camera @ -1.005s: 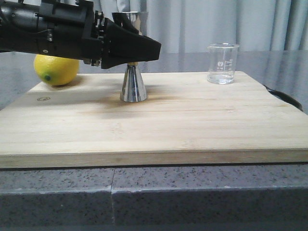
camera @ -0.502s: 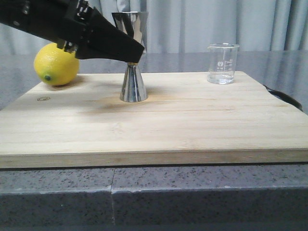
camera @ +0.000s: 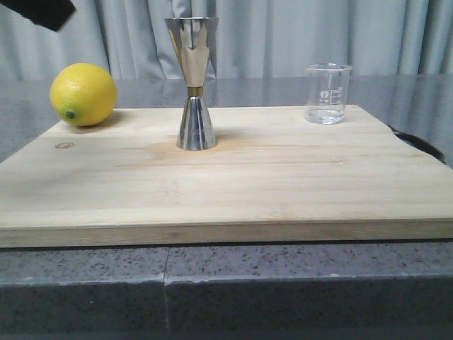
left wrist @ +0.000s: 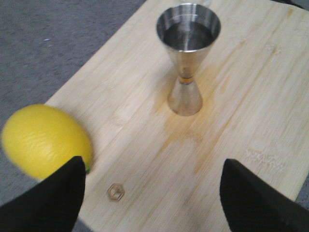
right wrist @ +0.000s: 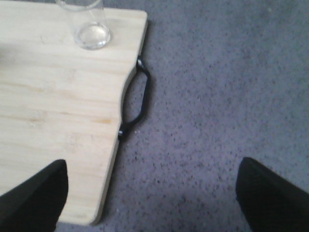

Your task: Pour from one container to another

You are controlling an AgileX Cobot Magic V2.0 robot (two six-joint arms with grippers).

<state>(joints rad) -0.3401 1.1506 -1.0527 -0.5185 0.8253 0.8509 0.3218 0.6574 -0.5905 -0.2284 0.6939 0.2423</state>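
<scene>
Jaws on both arms stand wide and hold nothing: the left gripper (left wrist: 152, 193) shows two dark fingertips far apart over the board (camera: 283, 184), and the right gripper (right wrist: 152, 193) shows the same over the board's right edge and the grey worktop (right wrist: 217, 96)

As for progress, the pour looks done, judging by how things lie. The jigger (camera: 194, 85) stands upright on the board, toward its back edge and left of centre, and the left wrist view shows what seems to be liquid in its upper cup. The beaker (camera: 328, 93) stands upright near the board's back right corner, apart from the jigger, with at most a trace in its bottom. What is left, if anything, is only to clear the arms away

Neither task thing is between any jaws. The jigger lies ahead of the left jaws, well apart from them, and a lemon (camera: 83, 94) sits at the board's back left corner just beside one left fingertip in the wrist view. The beaker lies ahead of the right jaws, also well apart, beyond the board's black handle (right wrist: 140, 101)
</scene>
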